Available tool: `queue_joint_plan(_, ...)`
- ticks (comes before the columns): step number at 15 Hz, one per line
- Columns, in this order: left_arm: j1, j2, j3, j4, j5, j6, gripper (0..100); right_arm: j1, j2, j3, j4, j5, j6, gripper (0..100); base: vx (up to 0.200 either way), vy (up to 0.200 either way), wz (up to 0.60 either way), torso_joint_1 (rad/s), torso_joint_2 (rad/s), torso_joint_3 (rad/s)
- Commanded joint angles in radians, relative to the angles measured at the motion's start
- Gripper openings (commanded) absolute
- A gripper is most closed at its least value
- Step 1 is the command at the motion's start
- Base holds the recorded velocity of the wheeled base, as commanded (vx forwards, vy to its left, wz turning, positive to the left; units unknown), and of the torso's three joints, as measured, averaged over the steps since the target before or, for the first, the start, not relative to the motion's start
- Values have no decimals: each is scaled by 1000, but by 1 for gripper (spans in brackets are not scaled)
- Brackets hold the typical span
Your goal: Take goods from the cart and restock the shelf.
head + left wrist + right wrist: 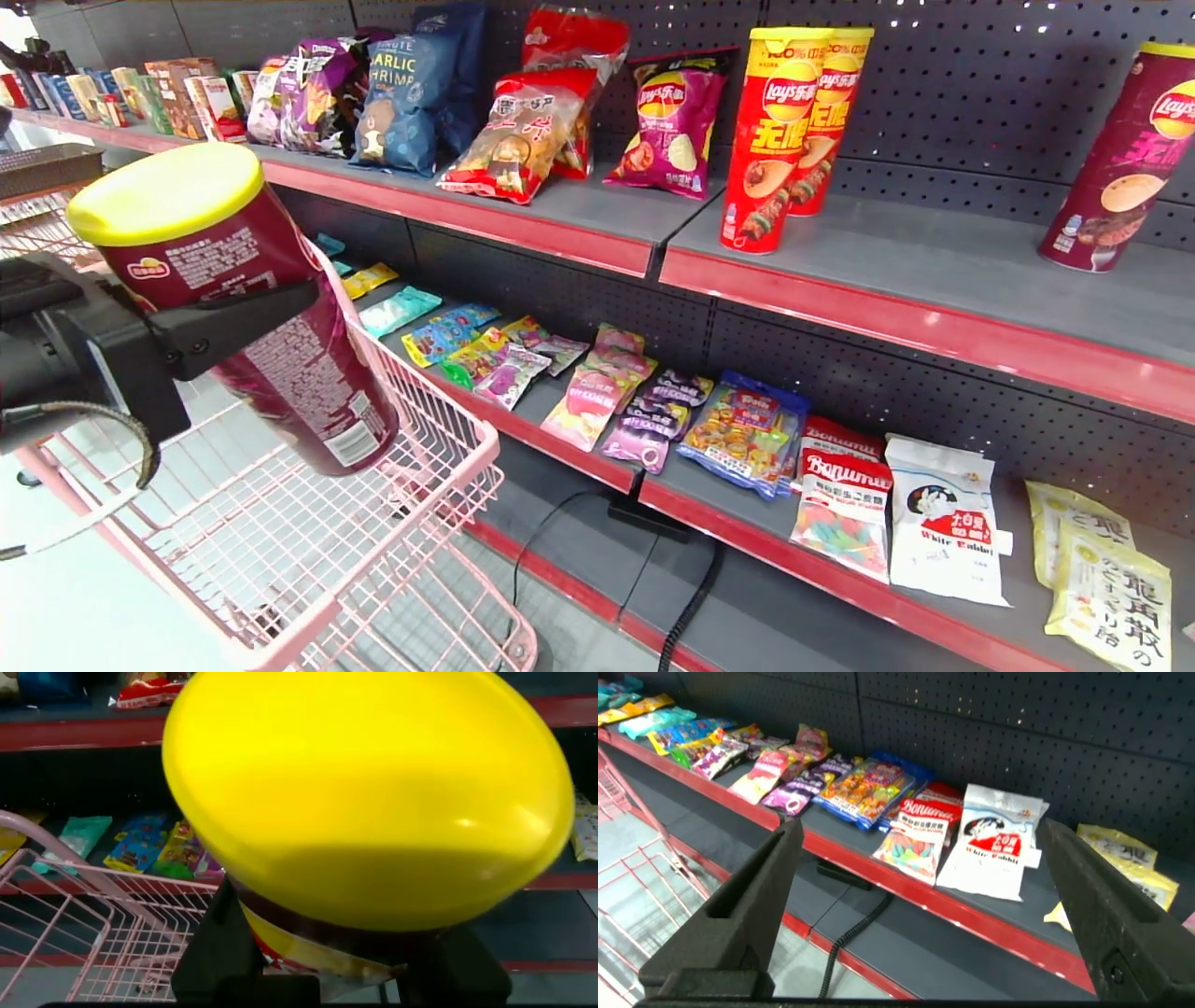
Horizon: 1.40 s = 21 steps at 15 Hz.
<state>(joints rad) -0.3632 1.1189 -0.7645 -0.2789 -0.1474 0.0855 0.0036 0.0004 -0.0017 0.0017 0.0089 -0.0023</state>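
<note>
My left gripper (245,322) is shut on a tall maroon chip can (280,373) with a yellow lid (163,191), held tilted above the pink cart (308,551). In the left wrist view the yellow lid (364,793) looms large, with the dark fingers (217,952) clamped on the can's sides below it. A matching maroon can (1120,159) stands on the upper shelf (934,271) at the right, beside two red cans (794,131). My right gripper (920,831) is open with nothing between its fingers, facing the lower shelf (990,924).
Snack bags (523,131) lean along the upper shelf's left half. Candy packets (738,429) lie on the lower shelf. The grey shelf top between the red cans and the maroon can is bare. A black cable (691,597) hangs below the lower shelf.
</note>
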Motion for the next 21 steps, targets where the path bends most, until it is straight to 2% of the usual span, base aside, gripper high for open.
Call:
queue_joint_plan(1, 0, -13, 2, 0, 0, 0, 0, 1, 0, 0, 0, 0, -1, 100, 0, 0, 0, 163, -491, -325)
queue_joint_plan(12, 0, -22, -1, -2, 5, 3, 0, 1, 0, 0, 0, 0, 1, 100, 0, 0, 0, 217, -558, -349)
queue_joint_plan(21, -2, -34, 2, 0, -1, 5, 0, -1, 0, 0, 0, 0, 2, 100, 0, 0, -600, 35, -64, -37)
